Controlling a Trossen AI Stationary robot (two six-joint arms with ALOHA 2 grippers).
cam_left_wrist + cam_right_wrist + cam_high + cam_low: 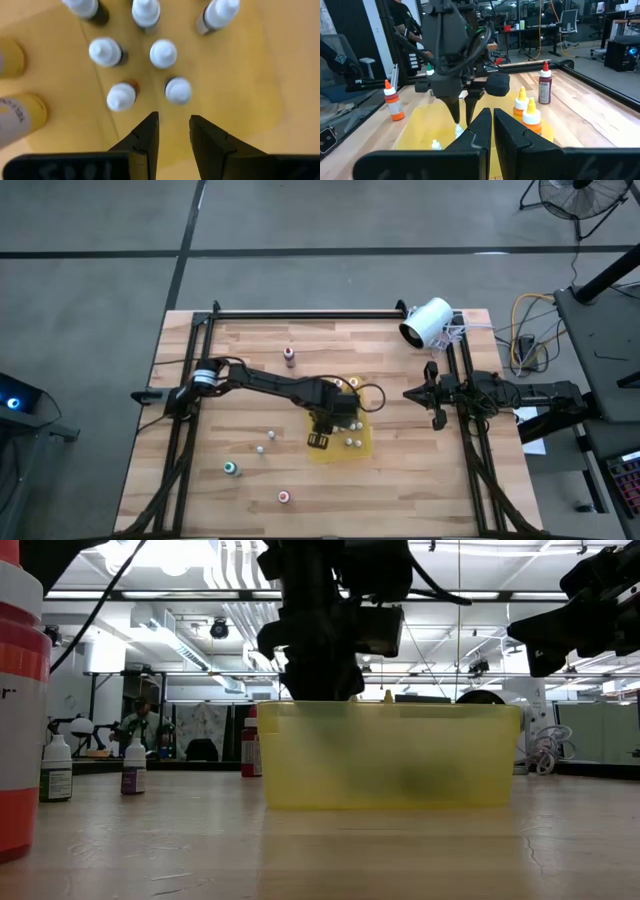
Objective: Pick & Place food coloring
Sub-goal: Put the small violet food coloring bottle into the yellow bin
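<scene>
Where left gripper hovers, food coloring bottles upright, caps skyward

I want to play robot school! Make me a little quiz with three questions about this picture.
1. True or false: the left gripper hangs over the yellow tray with nothing between its fingers.
2. What colour are the tops of the small bottles standing in the tray under it? A) white B) black C) green
3. Fill in: the right gripper waits at the table's right side with its fingers ____.

Key:
1. True; its fingers stand a little apart, empty, just above the bottles.
2. A
3. shut
</scene>
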